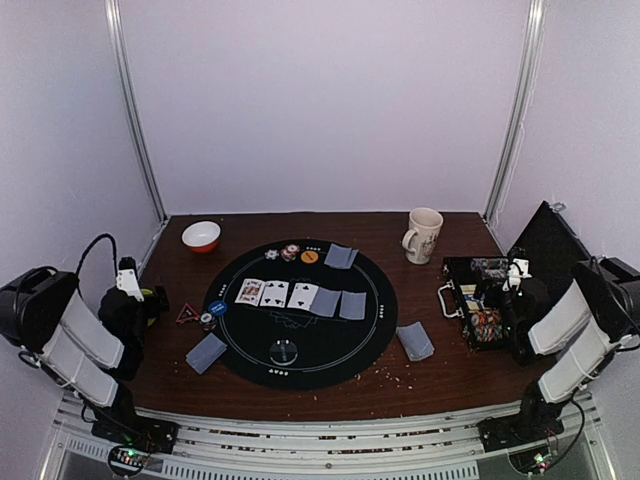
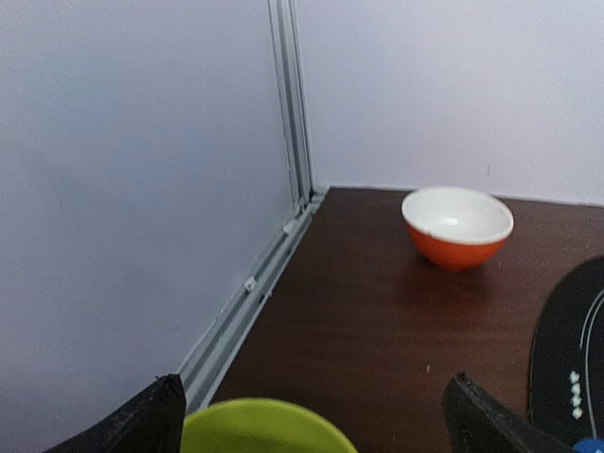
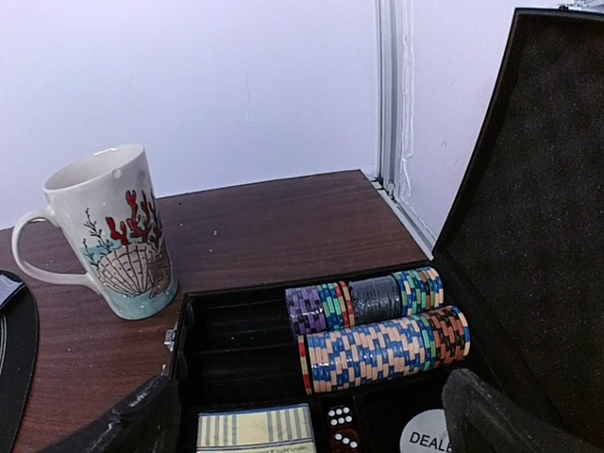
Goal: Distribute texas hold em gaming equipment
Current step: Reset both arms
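Note:
On the round black mat [image 1: 300, 335] lie three face-up cards [image 1: 274, 293] and two face-down grey-blue cards [image 1: 340, 304]. More grey-blue cards lie at the mat's far edge [image 1: 340, 256], off its left front [image 1: 206, 352] and off its right front [image 1: 415, 341]. Striped chips [image 1: 280, 253] and an orange disc [image 1: 309, 257] sit at the far edge, a blue disc [image 1: 217, 308] at the left and a clear disc [image 1: 284, 351] at the front. Rows of striped chips [image 3: 387, 344] fill the open black case [image 1: 470, 300]. My right gripper [image 3: 316, 429] hangs open above them. My left gripper [image 2: 316, 425] is open and empty at the table's left.
A white-and-orange bowl [image 2: 458, 226] stands at the far left, and a lime-green round object [image 2: 264, 429] lies under my left gripper. A red triangle piece [image 1: 186, 314] lies beside the mat. A shell-print mug [image 3: 113, 231] stands left of the case. Dice [image 3: 342, 425], a dealer button [image 3: 425, 436] and a striped deck [image 3: 255, 429] lie in the case.

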`<state>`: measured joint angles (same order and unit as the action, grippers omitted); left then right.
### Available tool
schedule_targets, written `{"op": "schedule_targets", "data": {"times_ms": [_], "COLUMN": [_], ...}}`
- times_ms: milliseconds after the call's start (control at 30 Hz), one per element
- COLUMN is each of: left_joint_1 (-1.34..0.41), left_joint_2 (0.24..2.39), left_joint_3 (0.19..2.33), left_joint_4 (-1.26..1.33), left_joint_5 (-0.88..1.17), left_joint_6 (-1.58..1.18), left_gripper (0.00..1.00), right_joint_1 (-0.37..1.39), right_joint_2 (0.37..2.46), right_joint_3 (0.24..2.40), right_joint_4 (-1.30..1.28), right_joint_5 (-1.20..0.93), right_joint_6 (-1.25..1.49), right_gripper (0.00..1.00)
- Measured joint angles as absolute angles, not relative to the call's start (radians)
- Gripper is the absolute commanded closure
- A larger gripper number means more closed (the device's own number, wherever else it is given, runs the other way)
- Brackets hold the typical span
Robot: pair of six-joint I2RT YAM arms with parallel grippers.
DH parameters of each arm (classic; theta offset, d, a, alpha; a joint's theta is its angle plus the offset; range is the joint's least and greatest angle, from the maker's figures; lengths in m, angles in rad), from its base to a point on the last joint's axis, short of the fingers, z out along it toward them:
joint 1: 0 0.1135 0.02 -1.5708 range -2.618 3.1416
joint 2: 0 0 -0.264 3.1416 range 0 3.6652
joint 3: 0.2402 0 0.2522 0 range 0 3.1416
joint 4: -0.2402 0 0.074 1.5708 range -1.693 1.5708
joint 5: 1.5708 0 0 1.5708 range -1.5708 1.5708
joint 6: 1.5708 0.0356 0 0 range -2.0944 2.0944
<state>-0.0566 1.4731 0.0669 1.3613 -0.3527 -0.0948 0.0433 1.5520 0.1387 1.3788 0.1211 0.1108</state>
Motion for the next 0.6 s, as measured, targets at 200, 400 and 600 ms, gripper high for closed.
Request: {"op": "schedule_targets", "data": {"times_ms": [200, 400, 600], "left_joint_1": [-0.066, -0.066, -0.066], "left_joint_2": [1.574, 1.569, 1.569], "left_joint_3": [0.059, 0.123, 0.189], "left_joint_4": [1.448, 1.464, 1.389], "left_joint_5": [-0.335, -0.333, -0.332], "left_joint_6": [-0.059, -0.052, -0.047], "left_gripper": [0.02, 0.02, 0.02], "right_joint_1": [0.043, 0.043, 0.043], "right_joint_2": [1.554, 1.554, 1.554], "right_joint_3": [0.195, 0.218, 0.218], "right_joint_4": [1.357, 1.348, 1.34], "right_joint_5": [0.07, 0.059, 0.058], "right_joint_6": [0.093, 0.083, 0.08], "right_gripper": [0.0, 0.0, 0.0]}}
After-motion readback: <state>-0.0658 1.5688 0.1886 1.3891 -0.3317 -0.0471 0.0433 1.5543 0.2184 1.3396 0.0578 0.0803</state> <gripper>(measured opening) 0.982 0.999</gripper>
